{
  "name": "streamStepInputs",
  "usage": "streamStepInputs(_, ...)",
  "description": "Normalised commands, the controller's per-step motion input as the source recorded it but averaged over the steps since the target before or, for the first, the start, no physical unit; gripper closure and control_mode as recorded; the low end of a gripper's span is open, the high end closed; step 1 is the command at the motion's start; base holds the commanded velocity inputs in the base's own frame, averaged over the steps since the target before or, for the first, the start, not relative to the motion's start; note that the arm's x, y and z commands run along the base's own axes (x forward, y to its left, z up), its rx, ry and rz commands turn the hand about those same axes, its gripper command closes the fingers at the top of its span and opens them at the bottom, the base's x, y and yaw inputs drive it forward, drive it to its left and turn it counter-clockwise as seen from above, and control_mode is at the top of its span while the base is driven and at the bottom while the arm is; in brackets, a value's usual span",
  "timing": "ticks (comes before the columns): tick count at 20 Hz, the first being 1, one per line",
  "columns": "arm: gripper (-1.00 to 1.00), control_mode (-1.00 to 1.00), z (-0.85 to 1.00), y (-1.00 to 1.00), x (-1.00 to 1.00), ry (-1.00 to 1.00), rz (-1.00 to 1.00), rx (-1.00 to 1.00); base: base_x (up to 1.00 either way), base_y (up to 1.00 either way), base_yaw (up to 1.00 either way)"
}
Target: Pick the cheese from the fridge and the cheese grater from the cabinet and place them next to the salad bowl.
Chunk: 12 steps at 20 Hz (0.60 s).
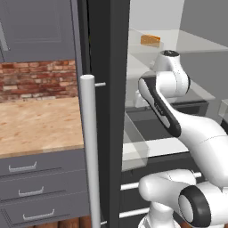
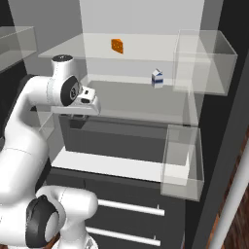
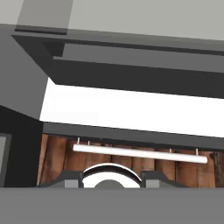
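Nearest my hand camera are the two dark finger tips of the claw [image 3: 111, 183], low at six o'clock, pointing down over a silver bar handle [image 3: 139, 153] on the lower fridge front and the wooden floor beneath; the same claw sits in the right base view at the mouth of the fridge [image 2: 146, 112], by the front edge of a glass shelf. I read this as the first step, fetching the cheese [image 2: 116, 45], with the reach not yet made. That small orange wedge sits on the upper glass shelf toward the back, at about one o'clock from the claw and well above it; in the left base view it shows at eleven o'clock from the wrist. A little blue-and-white carton [image 2: 156, 78] stands one shelf lower, to the right. The tips look partly apart with nothing between them and touching nothing I can make out, though the gap itself is hard to judge. My next move, I'd say, calls for raising the hand and turning it level, then going in over the upper shelf toward the wedge.
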Motion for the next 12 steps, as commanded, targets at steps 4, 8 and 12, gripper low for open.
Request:
streamStepInputs(4, -1.00, -1.00, -0.01, 0.00, -0.10, 0.00, 0.00, 0.00, 0.00, 0.00, 0.00)
streamStepInputs(8, -1.00, -1.00, 0.01, -0.07, -0.23, -0.27, 0.00, 0.03, 0.00, 0.00, 0.00)
streamStepInputs(12, -1.00, -1.00, 0.32, -0.23, -0.24, -0.43, 0.04, 0.02, 0.00, 0.00, 0.00)
